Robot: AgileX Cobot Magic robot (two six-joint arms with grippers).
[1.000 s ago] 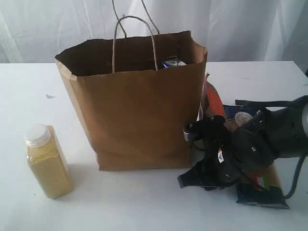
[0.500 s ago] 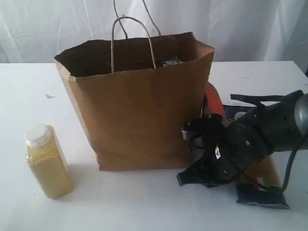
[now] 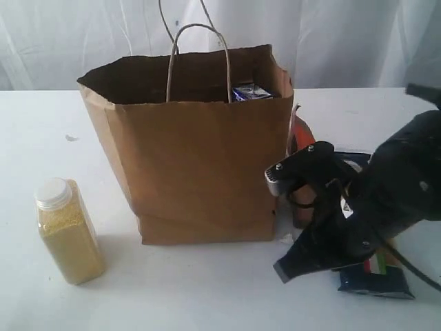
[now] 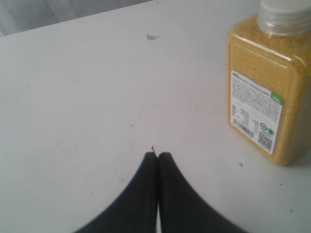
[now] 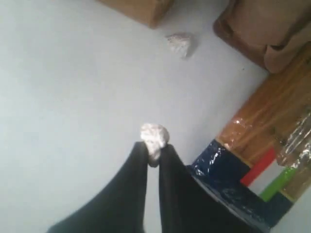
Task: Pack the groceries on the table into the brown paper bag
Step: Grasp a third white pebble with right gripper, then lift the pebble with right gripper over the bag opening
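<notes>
The brown paper bag point(image 3: 200, 165) stands upright at mid-table, with a small blue-white carton point(image 3: 249, 92) showing inside its right rim. The yellow-grain bottle point(image 3: 67, 234) stands alone to the bag's left. In the left wrist view it point(image 4: 267, 92) is off to one side of my left gripper point(image 4: 158, 155), which is shut and empty over the table. My right gripper point(image 5: 154, 150) is shut on a small white crumpled wad point(image 5: 154, 136) just above the table, right of the bag's front corner point(image 3: 282, 269). The spaghetti pack point(image 5: 262, 126) lies beside it. The brown pouch point(image 3: 301, 138) leans behind the arm.
A second white wad point(image 5: 180, 43) lies on the table point(image 3: 207, 289) near the bag's bottom corner point(image 5: 141, 7). The right arm's black body point(image 3: 386, 200) covers most of the spaghetti pack point(image 3: 375, 279) and other items. A small mark point(image 3: 71, 138) sits far left.
My right gripper has closed its fingers on the white wad, and the arm has risen and shifted right. The bag's rim and handles swayed slightly. The bottle has not moved.
</notes>
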